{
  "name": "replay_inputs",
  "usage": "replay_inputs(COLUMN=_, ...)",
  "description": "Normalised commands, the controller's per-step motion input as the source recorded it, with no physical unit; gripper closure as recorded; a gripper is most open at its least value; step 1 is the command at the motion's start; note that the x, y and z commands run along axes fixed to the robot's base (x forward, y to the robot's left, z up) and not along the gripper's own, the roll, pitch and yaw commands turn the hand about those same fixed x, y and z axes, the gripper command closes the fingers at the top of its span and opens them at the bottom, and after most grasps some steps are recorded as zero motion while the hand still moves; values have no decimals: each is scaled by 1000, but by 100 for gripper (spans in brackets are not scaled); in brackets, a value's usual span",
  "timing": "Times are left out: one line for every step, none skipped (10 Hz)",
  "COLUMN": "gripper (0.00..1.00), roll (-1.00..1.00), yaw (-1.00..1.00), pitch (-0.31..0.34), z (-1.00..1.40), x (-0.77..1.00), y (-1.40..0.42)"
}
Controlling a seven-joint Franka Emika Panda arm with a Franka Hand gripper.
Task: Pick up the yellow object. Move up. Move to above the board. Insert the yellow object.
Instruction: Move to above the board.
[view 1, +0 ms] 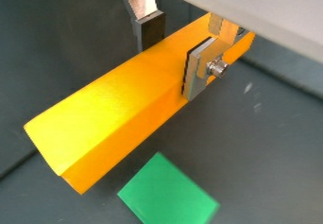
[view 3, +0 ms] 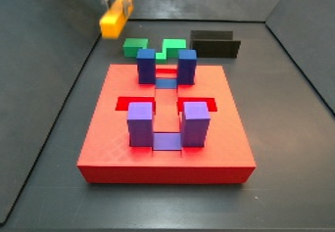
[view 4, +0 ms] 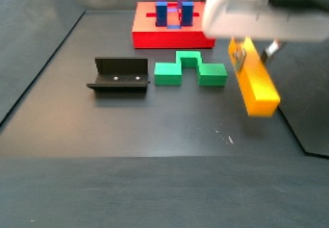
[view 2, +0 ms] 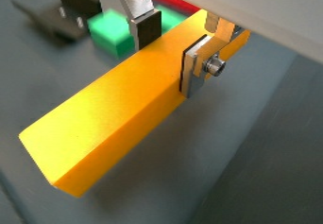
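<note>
We can read no writing or brand on anything. The gripper [view 2: 177,46] has its 2 flat silver fingers [view 1: 199,67] clamped on one end of the long yellow rectangular bar [view 1: 120,110], which hangs in the air above the dark grey floor [view 4: 154,126]. In a side view, the flat red board with blue and purple posts [view 3: 167,128] lies well apart from the gripper [view 3: 120,3], with green blocks [view 3: 157,49] between them and the dark L-shaped fixture [view 4: 118,76] off to the side.

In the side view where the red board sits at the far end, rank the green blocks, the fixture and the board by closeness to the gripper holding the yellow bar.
The gripper holds the yellow bar off the floor.
1. Green blocks: just beside the bar.
2. Fixture: beyond the green blocks.
3. Board: at the tray's far end. Too close to the fixture to call firmly.
</note>
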Motion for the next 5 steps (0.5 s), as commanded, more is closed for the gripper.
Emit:
replay_inputs(gripper=100, roll=19, yaw=-4, pitch=56, z=1400, x=-44, y=-6)
replay_inputs(gripper=100, roll=70, yaw=1, pitch=40, z=1400, x=-36, y=-3)
replay_inputs(gripper=100, roll=56, yaw=2, pitch=35, z=1400, x=-12, y=-9)
replay_inputs(gripper=100, roll=-7, yaw=1, pitch=76, z=1400, x=7, y=0)
replay_inputs(gripper=100, roll=-8, yaw=0, pitch=78, z=1400, x=5, y=-1)
